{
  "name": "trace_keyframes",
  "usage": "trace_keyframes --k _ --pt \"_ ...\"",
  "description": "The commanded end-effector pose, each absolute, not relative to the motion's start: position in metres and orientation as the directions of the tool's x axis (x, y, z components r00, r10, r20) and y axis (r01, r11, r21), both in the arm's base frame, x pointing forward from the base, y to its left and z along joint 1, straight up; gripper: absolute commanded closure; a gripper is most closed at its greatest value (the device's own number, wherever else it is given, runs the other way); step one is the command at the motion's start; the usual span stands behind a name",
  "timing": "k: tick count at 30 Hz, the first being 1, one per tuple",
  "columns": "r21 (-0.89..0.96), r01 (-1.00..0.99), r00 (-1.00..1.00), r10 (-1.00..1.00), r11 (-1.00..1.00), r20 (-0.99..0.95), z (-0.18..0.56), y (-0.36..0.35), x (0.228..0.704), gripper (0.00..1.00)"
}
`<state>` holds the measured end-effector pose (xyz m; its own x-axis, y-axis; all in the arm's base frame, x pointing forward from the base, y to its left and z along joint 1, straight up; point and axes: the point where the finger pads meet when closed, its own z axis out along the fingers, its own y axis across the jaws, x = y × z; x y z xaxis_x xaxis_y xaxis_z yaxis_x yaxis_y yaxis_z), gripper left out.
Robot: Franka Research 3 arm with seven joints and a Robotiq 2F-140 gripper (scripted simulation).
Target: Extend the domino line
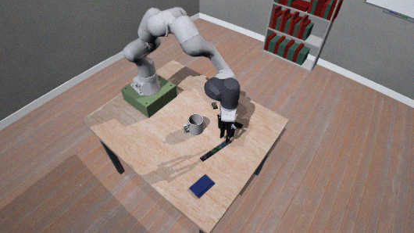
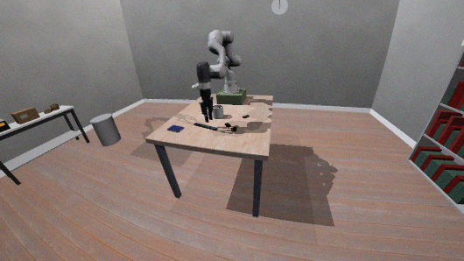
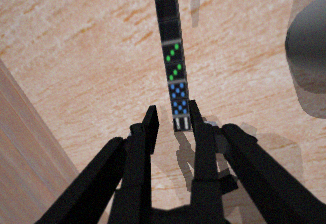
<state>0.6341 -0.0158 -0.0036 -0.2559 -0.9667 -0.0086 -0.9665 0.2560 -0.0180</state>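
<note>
The line of dominoes (image 1: 215, 151) lies on the table and runs away from the camera in the wrist view (image 3: 172, 45). At its near end lies a face-up domino with blue pips (image 3: 179, 102), flat and straight in line, touching a domino with green pips (image 3: 173, 62). My gripper (image 3: 173, 113) (image 1: 227, 134) hovers just over that near end. Its fingers stand partly apart, one on each side of the blue domino's end with a gap only on the left in the wrist view, and nothing is between them. Two other dark dominoes lie apart from the line, one (image 1: 214, 105) behind the wrist, one (image 1: 238, 125) beside the gripper.
A grey mug (image 1: 195, 123) stands left of the gripper and shows at the right edge of the wrist view (image 3: 315, 55). A blue pad (image 1: 201, 185) lies near the table's front edge. The green arm base (image 1: 148, 94) is at the back.
</note>
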Motion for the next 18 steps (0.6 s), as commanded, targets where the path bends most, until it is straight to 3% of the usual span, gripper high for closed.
trace_keyframes --k 1,18 --pt "-0.006 -0.966 -0.258 -0.966 0.258 -0.004 0.005 -0.016 0.629 0.66" --pt "-0.006 -0.966 -0.258 -0.966 0.258 -0.004 0.047 -0.016 0.629 0.66"
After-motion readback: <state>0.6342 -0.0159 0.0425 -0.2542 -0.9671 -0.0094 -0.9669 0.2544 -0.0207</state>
